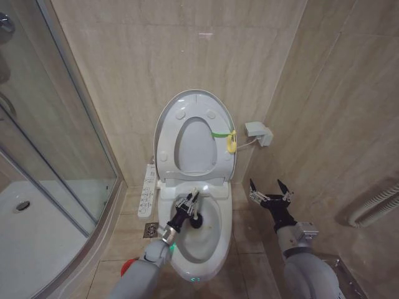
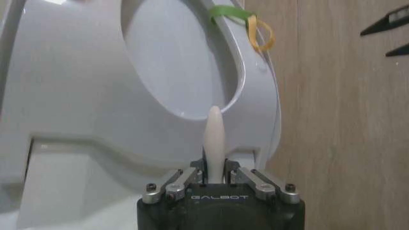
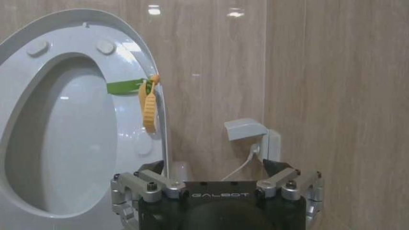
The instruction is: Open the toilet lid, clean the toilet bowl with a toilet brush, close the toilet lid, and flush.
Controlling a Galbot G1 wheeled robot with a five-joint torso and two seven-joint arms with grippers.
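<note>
the toilet lid was standing straight up against the tiled wall with the seat ring up too, its green strap and yellow ring on the robot's right side. the left gripper was over the toilet bowl, fingers pinched on the white handle of the toilet brush, dark bristle head down inside the bowl. the right gripper hung just right of the bowl, fingers spread wide, holding nothing.
</note>
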